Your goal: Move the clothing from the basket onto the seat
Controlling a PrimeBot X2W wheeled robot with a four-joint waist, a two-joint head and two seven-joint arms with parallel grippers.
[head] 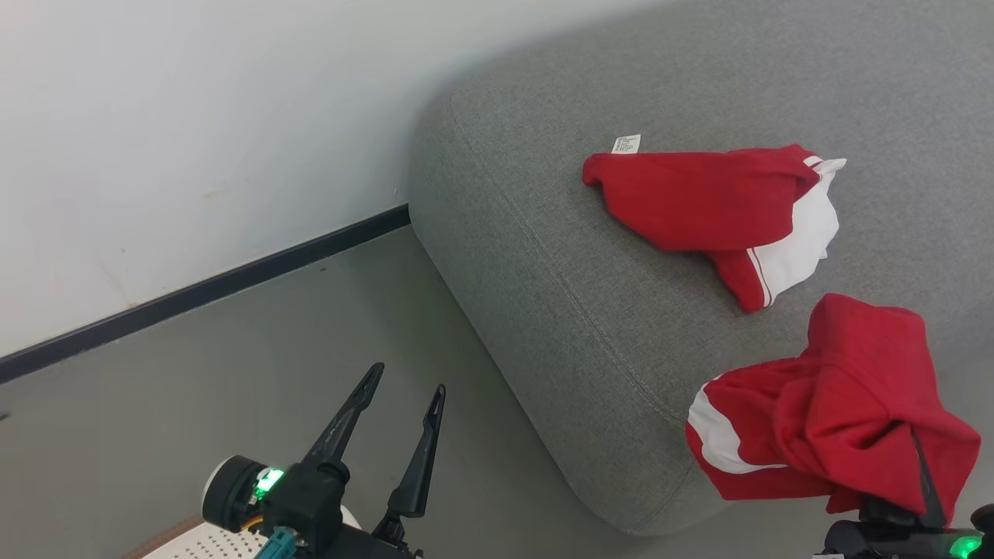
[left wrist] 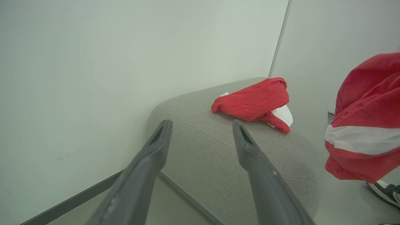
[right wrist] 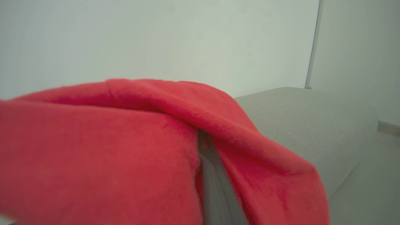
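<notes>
**Item 1: my right gripper** [head: 924, 485]. Fingers closed tight on a red garment [head: 839, 404]. The cloth is bunched and draped over both fingers, so the tips are buried in it.

**Item 2: held garment.** Red with a white panel. It hangs at the near corner of the seat [head: 559, 256], part over the cushion and part over the floor [head: 233, 373]. I cannot tell whether it touches the fabric.

**Item 3: second garment** [head: 699, 198]. Red and white with a small white tag [head: 626, 144]. It lies flat on the seat, well in from the edge and apart from the one I hold.

**Item 4: my left gripper** [head: 409, 377]. Fingers spread wide and holding nothing, above the floor beside the seat.

**Item 5: basket** [head: 194, 542]. A pale perforated corner with a brown rim, below my left wrist. I cannot see what it contains.

**Item 6: a shoe** [left wrist: 386, 191]. It is on the floor beyond the seat's corner. A person is standing near.

**Handling note for the step in hand, setting down:**
- I judge the drop point is too close to the edge. Released here, the hanging half would likely pull the rest to the floor.
- I should carry it further in over the cushion, towards the open grey area beside the garment already there.
- I should lower until the cloth's weight rests on the seat, and only then part my fingers.
- The folds wrap my fingers and may cling, so I should draw back low and slowly, watching that nothing drags along with me.
</notes>
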